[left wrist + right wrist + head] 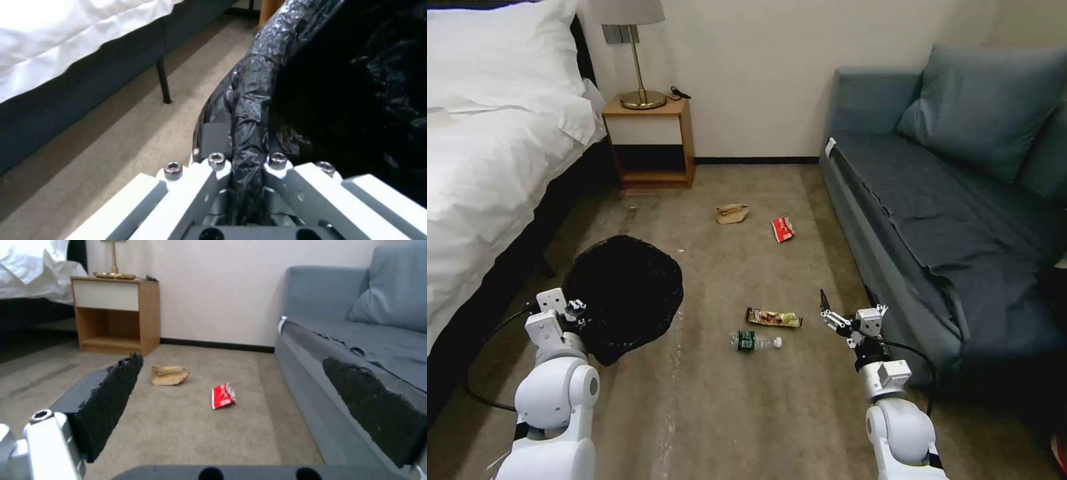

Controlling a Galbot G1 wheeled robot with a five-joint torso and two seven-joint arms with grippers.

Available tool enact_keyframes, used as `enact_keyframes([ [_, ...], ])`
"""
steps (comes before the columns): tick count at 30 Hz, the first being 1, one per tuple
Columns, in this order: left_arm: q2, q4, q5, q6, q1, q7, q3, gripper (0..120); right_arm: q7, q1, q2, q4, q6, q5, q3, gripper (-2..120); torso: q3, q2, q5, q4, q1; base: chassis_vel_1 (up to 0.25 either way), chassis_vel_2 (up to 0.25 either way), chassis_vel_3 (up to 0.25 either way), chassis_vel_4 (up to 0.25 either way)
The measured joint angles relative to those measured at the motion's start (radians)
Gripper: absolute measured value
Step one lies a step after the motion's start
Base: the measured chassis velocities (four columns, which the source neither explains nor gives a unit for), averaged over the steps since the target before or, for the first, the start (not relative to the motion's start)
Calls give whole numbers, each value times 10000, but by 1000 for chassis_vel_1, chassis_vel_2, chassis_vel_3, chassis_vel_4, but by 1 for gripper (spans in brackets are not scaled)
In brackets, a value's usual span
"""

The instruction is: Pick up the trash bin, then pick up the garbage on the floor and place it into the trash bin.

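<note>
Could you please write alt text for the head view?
The left gripper grips the rim of the black-bagged round trash bin; the open right gripper hovers near a brown-yellow snack wrapper and a clear green-labelled bottle on the carpet.

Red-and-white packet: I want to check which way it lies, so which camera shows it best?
The right wrist view: the red-and-white packet is nearest there, unobstructed on the carpet between the open right gripper's pads. The head view shows it smaller and farther off, beside the crumpled tan paper. The left wrist view shows the trash bin.

Head looks down at floor point(727, 400); wrists low, close; right shares sofa point(356, 340).
</note>
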Motion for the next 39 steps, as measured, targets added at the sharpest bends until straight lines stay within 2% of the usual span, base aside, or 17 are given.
enact_keyframes([
  [15, -23, 96, 106, -66, 24, 19, -33, 1, -222, -59, -103, -252, 222, -255, -128, 100, -1, 0, -1, 0, 0, -149, 149, 145, -143],
  [23, -105, 275, 249, -263, 280, 171, -4, 1, -218, 124, -623, -969, 852, -603, -648, 100, 0, -3, 0, 1, 1, -98, 89, 99, -102],
  [28, -132, 388, 260, -265, 177, 212, 72, 1, -425, 357, -992, -1243, 903, -975, -944, 100, -1, -3, 1, 0, 0, 0, 0, 0, 0],
  [29, -116, 498, 260, -266, 53, 231, 122, 1, -718, 516, -1305, -1382, 903, -1129, -1064, 100, -1, -2, 0, 0, 0, 0, 0, 0, 0],
  [30, -116, 498, 260, -266, 53, 231, 122, 1, -718, 516, -1305, -1382, 903, -1129, -1064, 100, -1, -2, 0, 0, 0, 0, 0, 0, 0],
  [32, -66, 698, 258, -264, -131, 278, 221, 1, -1812, 814, -1927, -1729, 902, -985, -1279, 100, 0, -2, 1, -3, 0, 0, 0, 0, 0],
  [33, -66, 698, 258, -264, -131, 278, 221, 1, -1812, 814, -1927, -1729, 902, -985, -1279, 100, 0, -2, 1, -3, 0, 0, 0, 0, 0],
  [35, -52, 735, 258, -264, -155, 310, 256, 1, -2970, 1212, -2529, -2245, 906, -554, -1696, 100, -1, -3, 0, -2, 0, 0, 0, 0, 0],
  [36, -52, 735, 258, -264, -155, 310, 256, 1, -2970, 1212, -2529, -2245, 906, -554, -1696, 100, -1, -3, 0, -2, 0, 0, 0, 0, 0],
  [38, -47, 735, 292, -264, -145, 320, 286, 1, -4007, 1716, -3039, -2841, 907, -261, -2237, 100, -1, -2, 1, -3, 0, 0, 0, 0, 0],
  [39, -47, 735, 292, -264, -145, 320, 286, 1, -4007, 1716, -3039, -2841, 907, -261, -2237, 100, -1, -2, 1, -3, 0, 0, 0, 0, 0],
])
